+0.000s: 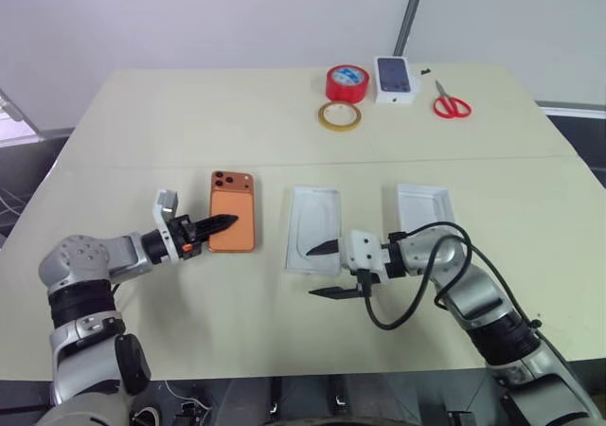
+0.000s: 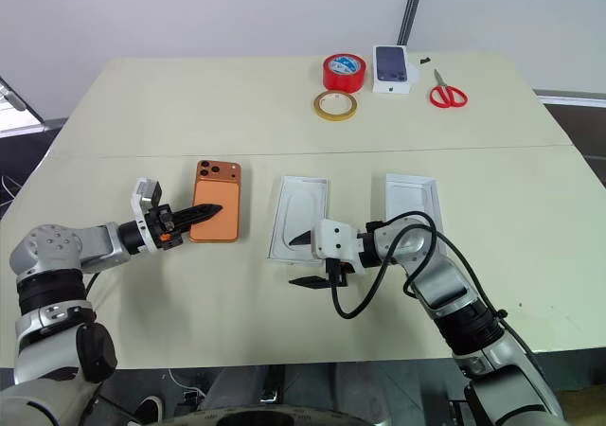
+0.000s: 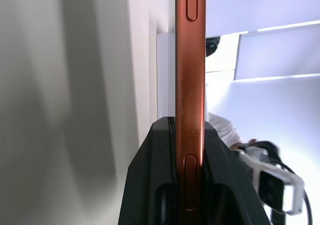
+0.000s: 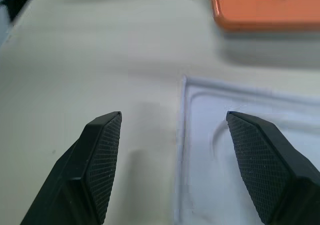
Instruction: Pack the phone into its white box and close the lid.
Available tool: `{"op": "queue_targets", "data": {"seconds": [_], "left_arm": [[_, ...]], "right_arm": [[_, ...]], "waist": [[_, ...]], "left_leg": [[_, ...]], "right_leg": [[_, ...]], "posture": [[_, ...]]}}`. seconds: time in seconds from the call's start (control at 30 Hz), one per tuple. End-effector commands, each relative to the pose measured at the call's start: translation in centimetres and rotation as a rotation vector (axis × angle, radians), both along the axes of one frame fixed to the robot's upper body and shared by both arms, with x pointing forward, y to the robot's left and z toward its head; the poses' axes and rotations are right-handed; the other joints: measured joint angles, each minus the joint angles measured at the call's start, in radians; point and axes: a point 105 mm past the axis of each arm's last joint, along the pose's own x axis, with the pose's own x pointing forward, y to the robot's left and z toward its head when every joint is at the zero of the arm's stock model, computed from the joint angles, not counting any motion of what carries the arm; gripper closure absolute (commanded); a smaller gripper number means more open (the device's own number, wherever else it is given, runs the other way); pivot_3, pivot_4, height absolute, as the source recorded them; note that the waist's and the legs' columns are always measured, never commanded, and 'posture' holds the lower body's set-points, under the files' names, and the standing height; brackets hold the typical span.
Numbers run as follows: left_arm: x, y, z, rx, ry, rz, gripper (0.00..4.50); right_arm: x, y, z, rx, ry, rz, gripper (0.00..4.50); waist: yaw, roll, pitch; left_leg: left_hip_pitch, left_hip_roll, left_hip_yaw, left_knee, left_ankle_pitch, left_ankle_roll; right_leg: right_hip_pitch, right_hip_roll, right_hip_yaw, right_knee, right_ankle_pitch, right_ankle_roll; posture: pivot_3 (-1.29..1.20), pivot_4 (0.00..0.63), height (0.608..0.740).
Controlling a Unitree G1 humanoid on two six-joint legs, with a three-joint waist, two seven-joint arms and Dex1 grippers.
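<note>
You have one orange phone (image 1: 232, 223) on the cream table (image 1: 189, 123), camera bump facing up, and your left gripper (image 1: 220, 223) is clamped on its near long edge; the left wrist view shows the phone's side rail pinched between both black fingers (image 3: 150, 185). Whether the phone is resting on the table or lifted slightly off it is hard to judge from the head views.

Taking the phone as your landmark: just to its right lies one thin white tray (image 1: 314, 227) with an oval recess. Further right again, well apart from the phone, sits one shallow white box piece (image 1: 422, 206), open face up; whether that is the white box or the lid you cannot tell from here.

Your right gripper (image 1: 329, 269) is to the right of the phone at the tray's near edge, its two fingers (image 4: 102, 155) spread wide and holding nothing, one finger over the tray and the other over bare table.

Far behind the phone, toward the table's back right, count one red tape roll (image 1: 347, 82), one yellowish tape ring (image 1: 339, 115), one small white box (image 1: 396, 79) printed with a dark phone picture, and one pair of red-handled scissors (image 1: 451, 104).
</note>
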Motion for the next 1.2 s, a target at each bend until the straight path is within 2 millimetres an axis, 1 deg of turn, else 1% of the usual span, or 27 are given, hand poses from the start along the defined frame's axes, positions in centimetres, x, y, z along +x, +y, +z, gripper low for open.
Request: {"op": "queue_targets", "data": {"seconds": [0.03,0.1,0.23,0.4,0.5,0.53,0.63,0.73,0.8,0.87,0.97,1.07,1.2], "left_arm": [[0.8,0.0,1.8,0.007,-0.087,0.01,4.5],[0.9,0.0,2.1,0.001,-0.091,0.009,4.5],[1.0,0.1,2.7,-0.018,-0.107,0.004,4.5],[1.1,-0.1,2.7,-0.008,-0.107,0.001,4.5],[1.0,-0.7,3.0,-0.009,-0.124,-0.02,4.5],[1.1,-0.9,3.2,-0.015,-0.127,-0.022,4.5],[1.6,-1.4,4.1,-0.032,-0.159,-0.011,4.5],[2.4,-2.4,5.6,-0.087,-0.195,0.006,4.5],[2.8,-3.4,6.2,-0.104,-0.209,0.008,4.5],[2.8,-4.8,6.6,-0.106,-0.227,-0.01,4.5],[2.5,-5.8,6.3,-0.104,-0.222,-0.029,4.5],[2.3,-6.4,5.6,-0.093,-0.211,-0.033,4.5],[1.9,-6.8,5.1,-0.087,-0.204,-0.05,4.5]], "right_arm": [[-0.2,-0.2,-0.3,-0.027,-0.09,0.018,2.36],[-0.1,0.0,-0.2,0.002,-0.094,-0.005,3.39],[-0.1,-0.1,-0.7,-0.019,-0.101,-0.007,3.39],[-0.1,-0.2,-1.1,-0.027,-0.089,-0.009,3.39],[0.2,-0.2,-1.3,-0.033,-0.092,-0.016,4.27],[0.3,-0.3,-1.5,-0.044,-0.095,-0.018,4.49],[0.9,0.0,-1.7,-0.051,-0.103,-0.035,4.49],[1.5,1.3,-1.0,-0.013,-0.129,-0.04,4.49],[1.9,2.1,-0.8,-0.011,-0.151,-0.04,4.49],[2.8,2.8,-0.9,-0.023,-0.179,-0.076,4.49],[3.4,3.1,-0.8,-0.019,-0.181,-0.112,4.49],[3.1,3.4,-0.8,-0.008,-0.149,-0.117,3.54],[1.9,2.9,0.2,0.022,-0.136,-0.08,1.5]], "waist": [[0.007,-0.001,0.0],[0.01,-0.001,0.0],[0.01,-0.001,0.0],[0.006,-0.001,0.0],[0.007,-0.001,0.0],[0.007,-0.001,0.0],[0.008,-0.001,0.0],[0.007,-0.002,0.0],[0.006,-0.002,0.0],[0.003,-0.002,0.0],[0.005,-0.002,0.0],[0.003,-0.002,0.0],[0.007,-0.002,0.0]], "left_leg": [[0.0,0.0,0.0,0.0,0.001,-0.001],[0.0,0.0,0.0,0.0,0.002,-0.003],[-0.001,0.0,0.0,0.0,0.002,-0.003],[-0.001,0.0,0.0,0.0,0.002,-0.003],[-0.001,0.0,0.0,0.0,0.002,-0.003],[-0.001,0.0,0.0,0.0,0.002,-0.003],[-0.001,0.0,0.0,0.0,0.002,-0.003],[-0.001,0.0,0.0,0.001,0.002,-0.003],[-0.001,0.0,0.0,0.001,0.002,-0.004],[-0.001,0.0,0.0,0.001,0.002,-0.004],[-0.001,0.0,0.0,0.001,0.002,-0.004],[0.0,0.0,0.0,0.001,0.003,-0.004],[-0.001,0.0,0.0,0.001,0.003,-0.005]], "right_leg": [[0.0,0.0,0.0,0.0,0.0,0.0],[0.0,0.0,0.0,-0.002,0.0,0.0],[0.001,0.0,0.0,-0.002,0.0,0.0],[0.001,0.0,0.0,-0.002,0.0,0.0],[0.001,0.0,0.0,-0.002,0.0,0.0],[0.001,0.0,0.0,-0.002,0.0,0.0],[0.001,0.0,0.0,-0.002,0.0,0.0],[0.001,0.0,0.0,-0.002,0.0,0.0],[0.001,0.0,0.0,-0.002,0.0,0.0],[0.001,0.0,0.0,-0.001,0.0,0.0],[0.001,0.0,0.0,-0.001,0.0,0.0],[0.001,0.0,0.0,-0.001,0.0,0.0],[0.001,0.0,0.0,-0.001,0.0,0.0]], "posture": [[0.0,0.15,0.74],[0.0,0.15,0.74],[0.0,0.15,0.74],[0.0,0.15,0.74],[0.0,0.15,0.74],[0.0,0.15,0.74],[0.0,0.15,0.74],[0.0,0.15,0.74],[0.0,0.15,0.74],[0.0,0.15,0.74],[0.0,0.15,0.74],[0.0,0.15,0.74],[0.0,0.15,0.74]]}}
